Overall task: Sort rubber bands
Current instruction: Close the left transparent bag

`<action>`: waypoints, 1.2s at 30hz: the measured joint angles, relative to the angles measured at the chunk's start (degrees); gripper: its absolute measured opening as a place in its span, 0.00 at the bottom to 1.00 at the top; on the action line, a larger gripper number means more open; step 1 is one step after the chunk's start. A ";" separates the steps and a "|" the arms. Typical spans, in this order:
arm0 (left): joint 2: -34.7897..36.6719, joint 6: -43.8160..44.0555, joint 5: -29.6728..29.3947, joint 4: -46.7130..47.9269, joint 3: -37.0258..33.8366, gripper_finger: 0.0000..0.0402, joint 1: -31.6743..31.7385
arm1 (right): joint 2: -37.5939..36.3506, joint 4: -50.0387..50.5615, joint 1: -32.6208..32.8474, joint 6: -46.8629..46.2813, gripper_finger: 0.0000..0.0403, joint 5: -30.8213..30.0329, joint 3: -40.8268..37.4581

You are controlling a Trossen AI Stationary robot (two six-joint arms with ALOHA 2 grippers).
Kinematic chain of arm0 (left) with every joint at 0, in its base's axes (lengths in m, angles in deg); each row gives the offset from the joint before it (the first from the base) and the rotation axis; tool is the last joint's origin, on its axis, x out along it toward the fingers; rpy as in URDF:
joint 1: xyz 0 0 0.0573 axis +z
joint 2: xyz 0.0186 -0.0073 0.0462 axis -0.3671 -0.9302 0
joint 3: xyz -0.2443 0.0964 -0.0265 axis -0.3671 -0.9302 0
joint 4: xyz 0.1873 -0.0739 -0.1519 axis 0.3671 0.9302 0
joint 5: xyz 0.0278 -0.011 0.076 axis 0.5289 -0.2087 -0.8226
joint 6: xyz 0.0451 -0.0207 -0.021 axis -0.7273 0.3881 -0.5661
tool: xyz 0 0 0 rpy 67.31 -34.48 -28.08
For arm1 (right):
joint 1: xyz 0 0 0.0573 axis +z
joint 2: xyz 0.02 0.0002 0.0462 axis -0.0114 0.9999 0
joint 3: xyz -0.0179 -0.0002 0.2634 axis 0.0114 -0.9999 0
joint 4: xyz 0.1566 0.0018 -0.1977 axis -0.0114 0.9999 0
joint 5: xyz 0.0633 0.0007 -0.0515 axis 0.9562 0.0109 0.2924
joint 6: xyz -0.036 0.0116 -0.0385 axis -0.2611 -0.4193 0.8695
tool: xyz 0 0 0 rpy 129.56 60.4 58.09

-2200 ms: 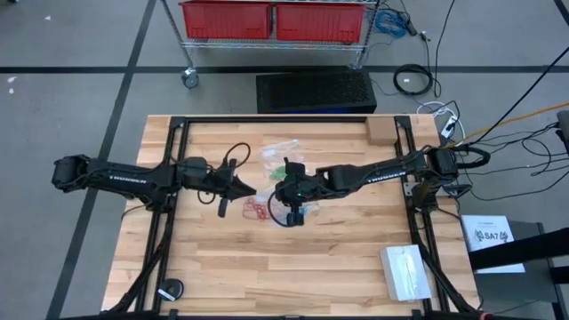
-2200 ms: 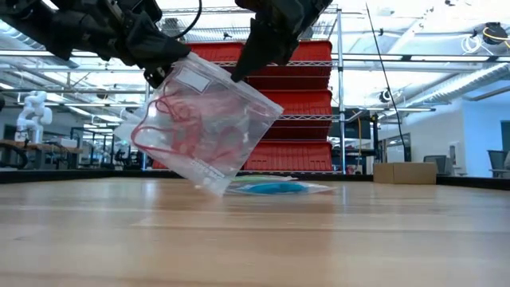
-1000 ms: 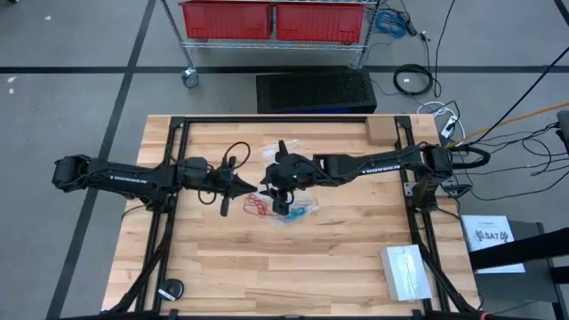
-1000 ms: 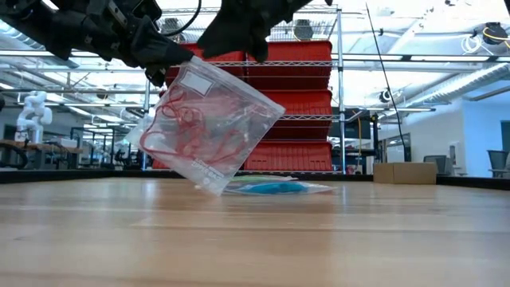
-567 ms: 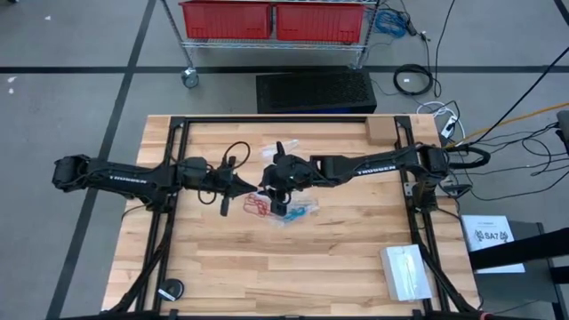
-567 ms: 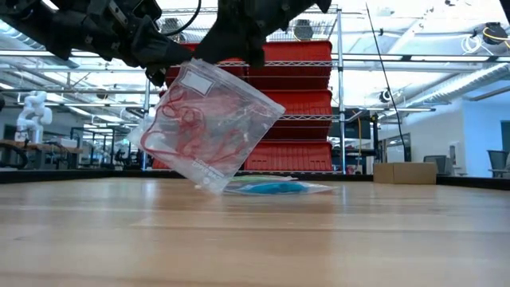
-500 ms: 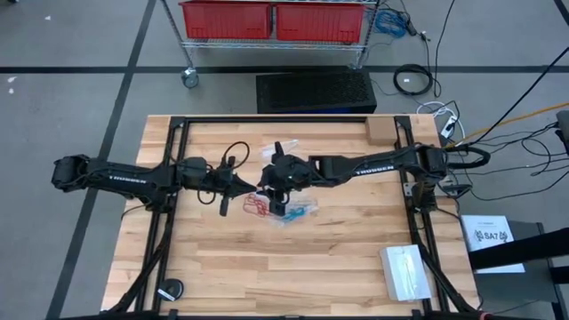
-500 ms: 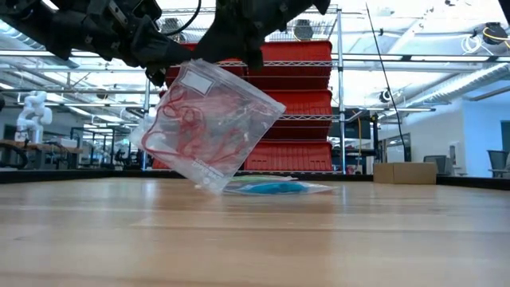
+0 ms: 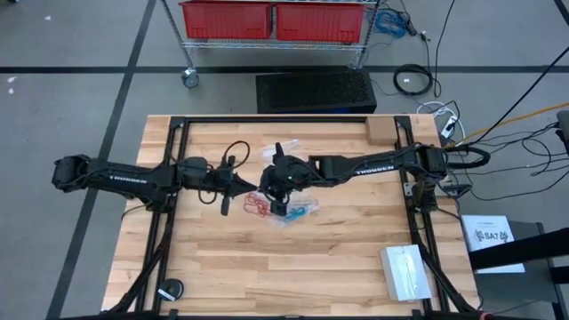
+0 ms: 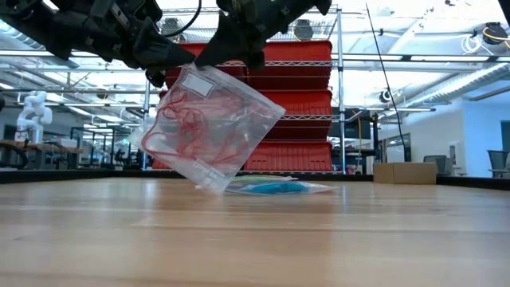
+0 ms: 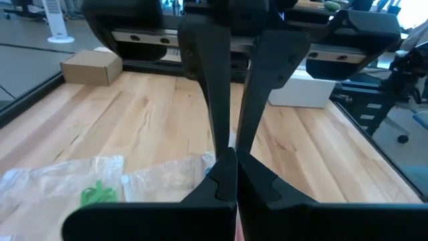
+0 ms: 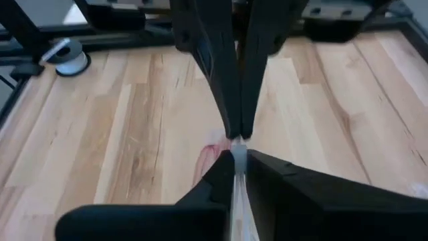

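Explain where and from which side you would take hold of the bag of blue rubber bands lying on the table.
Grip an edge of the clear bag of blue rubber bands, coming down from above. It lies flat on the table, so only a thin edge offers the jaws something to pinch; the bands bunch in the middle. Approach from its right side, since the hanging bag of red rubber bands crowds the left.

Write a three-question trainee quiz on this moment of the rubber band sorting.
1. True or false: the clear bag of red rubber bands lies flat on the table.
2. Which pincer grips the bag's top edge? A) left only B) right only C) both
3. Fill in: on the table behind the raised bag lies a bag holding ___ rubber bands.

Key:
1. False; it hangs tilted above the wood.
2. C; the left pincer and the right pincer are both shut on its top edge.
3. Blue.
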 joint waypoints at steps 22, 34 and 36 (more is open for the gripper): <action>0.00 -0.97 -1.66 0.34 -0.04 0.00 -0.02 | -1.64 24.72 0.94 -1.66 0.02 -0.33 -0.02; 0.04 -0.93 -1.88 0.43 -0.04 0.00 -0.02 | -1.64 31.08 0.94 -1.66 0.02 -1.64 -0.13; 0.04 -0.93 -1.88 0.43 -0.04 0.00 0.00 | -1.64 31.09 0.94 -1.66 0.04 -1.68 -0.15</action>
